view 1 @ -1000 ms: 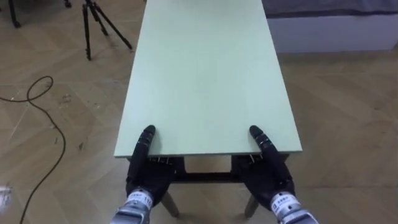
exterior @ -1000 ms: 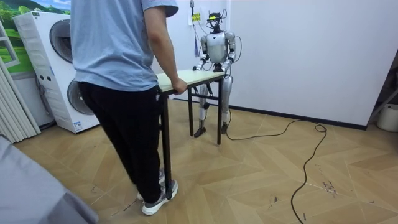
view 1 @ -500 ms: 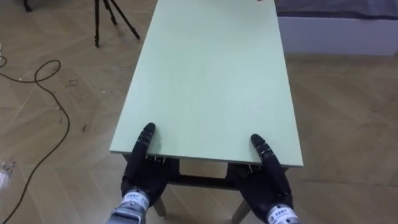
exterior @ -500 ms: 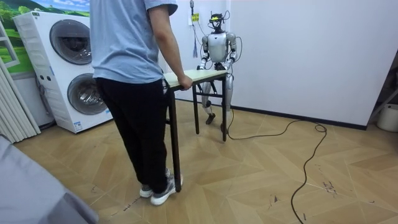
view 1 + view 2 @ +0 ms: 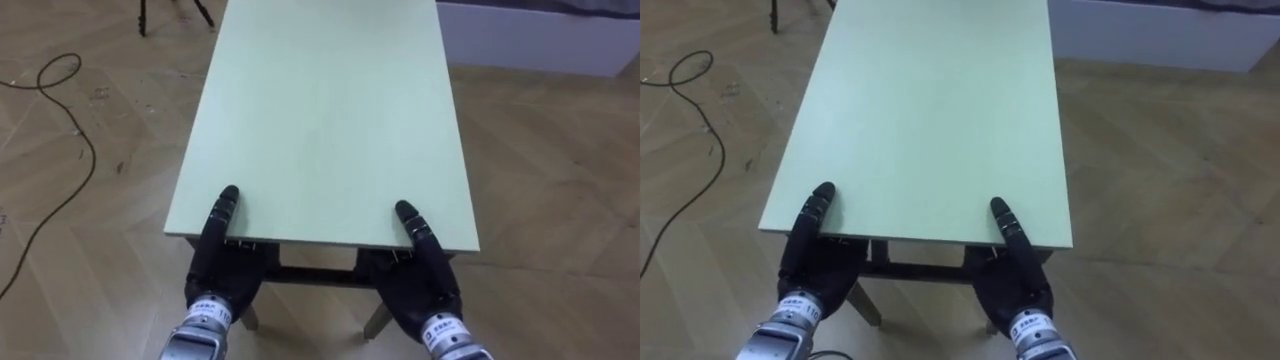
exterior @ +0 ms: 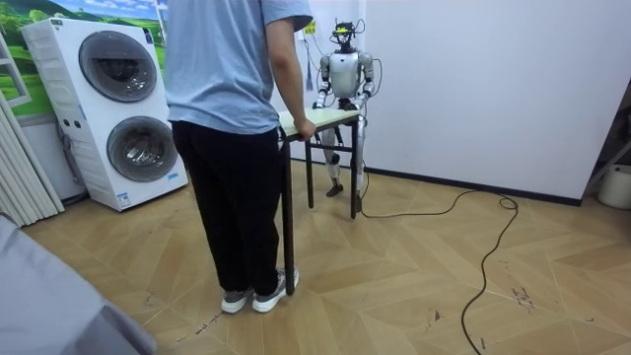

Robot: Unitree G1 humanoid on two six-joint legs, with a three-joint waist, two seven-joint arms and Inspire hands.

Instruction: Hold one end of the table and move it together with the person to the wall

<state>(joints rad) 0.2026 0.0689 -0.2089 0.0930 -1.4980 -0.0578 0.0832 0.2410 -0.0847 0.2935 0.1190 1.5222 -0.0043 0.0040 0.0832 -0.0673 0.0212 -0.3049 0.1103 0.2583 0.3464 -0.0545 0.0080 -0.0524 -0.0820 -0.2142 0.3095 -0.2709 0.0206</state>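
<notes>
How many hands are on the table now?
3 show: left hand and right hand at the robot's end of the table, a person's hand at the other; the person's second may be hidden.

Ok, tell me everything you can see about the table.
The table is a long rectangle with a plain, bare, pale green top on a dark frame and legs. Its top is level above the wood floor. The left hand and right hand clamp its near end, thumbs on top, and a person holds the far end. Whether its legs clear the floor is unclear.
</notes>
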